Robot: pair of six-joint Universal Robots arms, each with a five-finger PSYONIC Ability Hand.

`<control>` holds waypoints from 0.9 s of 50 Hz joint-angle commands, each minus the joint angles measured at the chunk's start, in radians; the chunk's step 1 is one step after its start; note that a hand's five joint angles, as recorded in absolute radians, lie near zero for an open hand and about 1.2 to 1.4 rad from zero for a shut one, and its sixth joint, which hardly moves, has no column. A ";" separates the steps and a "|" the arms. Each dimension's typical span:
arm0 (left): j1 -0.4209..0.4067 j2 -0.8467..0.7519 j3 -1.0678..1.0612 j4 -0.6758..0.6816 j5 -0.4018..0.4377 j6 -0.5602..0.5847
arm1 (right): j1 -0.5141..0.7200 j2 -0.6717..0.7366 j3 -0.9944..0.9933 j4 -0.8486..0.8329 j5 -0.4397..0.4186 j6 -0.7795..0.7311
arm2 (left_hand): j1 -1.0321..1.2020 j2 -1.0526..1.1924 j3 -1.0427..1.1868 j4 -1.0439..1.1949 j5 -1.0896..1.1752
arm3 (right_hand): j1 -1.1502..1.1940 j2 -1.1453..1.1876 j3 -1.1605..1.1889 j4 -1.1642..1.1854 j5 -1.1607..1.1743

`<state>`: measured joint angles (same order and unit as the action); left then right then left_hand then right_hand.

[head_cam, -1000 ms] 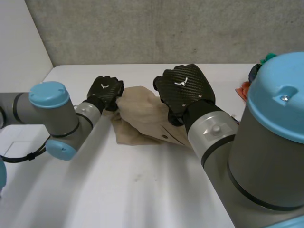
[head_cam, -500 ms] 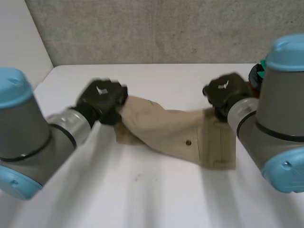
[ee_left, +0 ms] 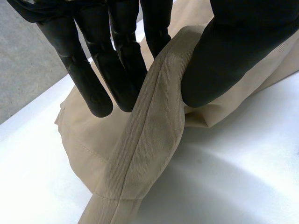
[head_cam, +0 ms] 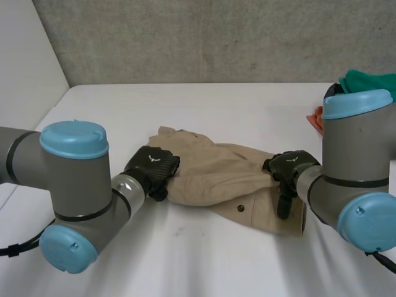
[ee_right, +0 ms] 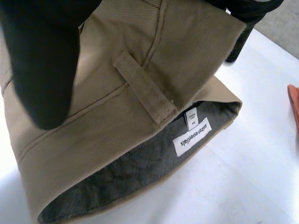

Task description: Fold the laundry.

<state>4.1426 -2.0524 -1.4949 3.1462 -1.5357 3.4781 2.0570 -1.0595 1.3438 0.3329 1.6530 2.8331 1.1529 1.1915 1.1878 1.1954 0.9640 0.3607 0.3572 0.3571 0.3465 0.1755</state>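
A pair of tan trousers lies about the middle of the white table, stretched crosswise between the two arms, with bare tabletop along the far edge behind it and along the near edge in front. The left hand sits at the end of the garment towards the table's left edge. In its wrist view the fingers are on one side of a raised, stitched fold of the tan cloth and the thumb is pressed on the other, so the fold is pinched between them and stands up off the table. The right hand is at the opposite end, towards the table's right edge, clamped on the waistband. From its wrist view the thumb lies across the outer face of the band, just beside a belt loop, while the fingers come round the far side of the cloth. The waistband gapes a little below the hand, showing a grey lining and a small white brand label sewn inside. A dark button shows on the part of the trousers nearest the near edge. At the table's far right corner sits a heap of green cloth, with something orange just beside it, well apart from the trousers.
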 commanded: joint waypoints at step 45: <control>0.093 -0.034 -0.027 0.677 0.025 0.345 | 0.014 0.177 -0.170 -0.692 -0.052 -0.475 | 0.243 0.205 0.208 0.201 0.258 | 1.036 1.039 1.039 1.050 1.046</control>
<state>4.2482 -2.0802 -1.3379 3.8382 -1.5110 3.8213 2.0709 -0.9403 1.1181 -0.5152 1.5914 2.3579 1.1528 1.1937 1.1906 1.1997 0.9640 1.1033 1.1656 1.1855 1.1958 0.9888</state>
